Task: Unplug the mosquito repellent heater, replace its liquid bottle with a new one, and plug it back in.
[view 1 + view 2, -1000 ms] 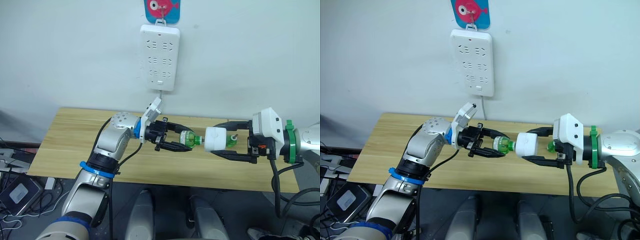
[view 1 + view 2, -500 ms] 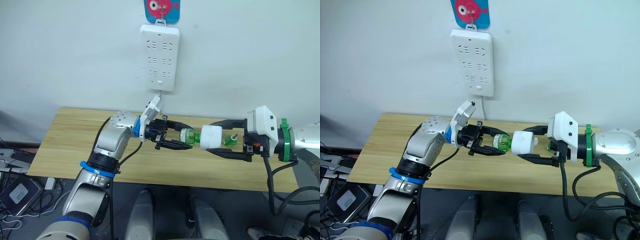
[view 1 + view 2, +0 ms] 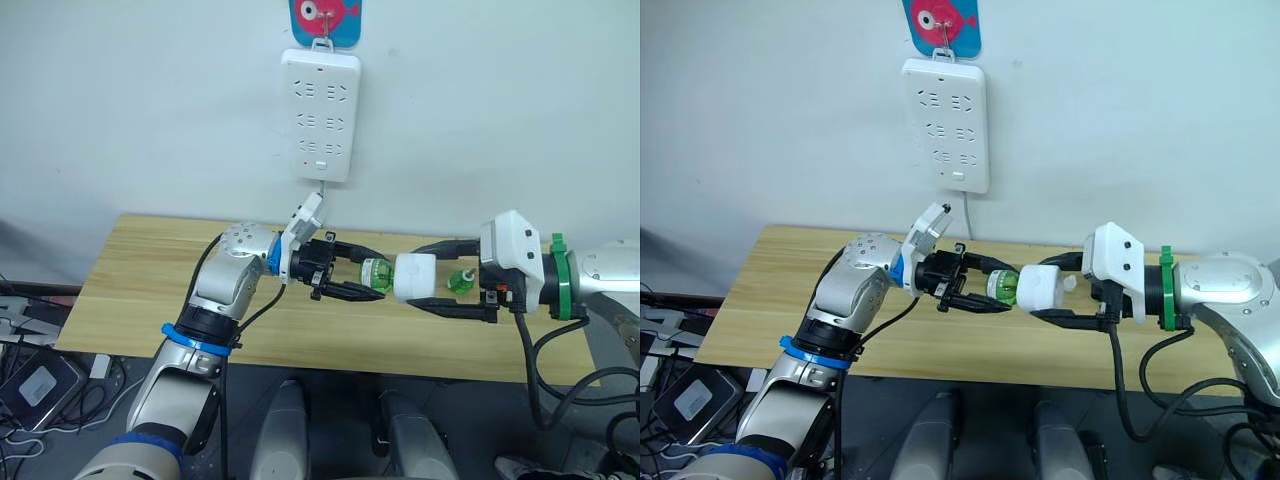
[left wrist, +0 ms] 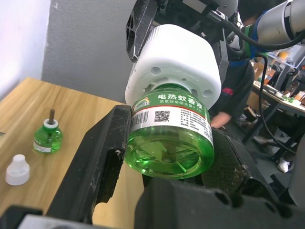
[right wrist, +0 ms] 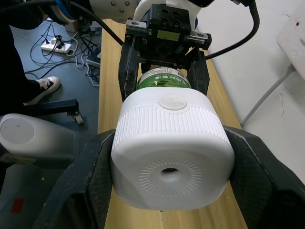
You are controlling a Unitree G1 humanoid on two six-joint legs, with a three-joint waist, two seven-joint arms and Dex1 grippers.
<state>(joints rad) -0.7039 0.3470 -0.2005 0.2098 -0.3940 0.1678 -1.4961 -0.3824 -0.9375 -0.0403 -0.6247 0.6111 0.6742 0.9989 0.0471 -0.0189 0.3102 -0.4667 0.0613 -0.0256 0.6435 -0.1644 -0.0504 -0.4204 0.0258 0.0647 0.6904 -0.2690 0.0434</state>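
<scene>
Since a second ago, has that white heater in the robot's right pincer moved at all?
Yes. The mosquito repellent heater has slid toward the robot's left, closing the gap onto the green bottle, judged against the power strip on the wall.

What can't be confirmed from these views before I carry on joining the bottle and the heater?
- Bottle neck: in the left wrist view, the heater covers the top of the green bottle, so thread engagement is hidden.
- Heater's plug pins: facing away in the right wrist view, where the right gripper holds it.
- Spare bottle: partly behind the right gripper's fingers; fill level too small to judge.
- Power strip: switch state too small.
</scene>
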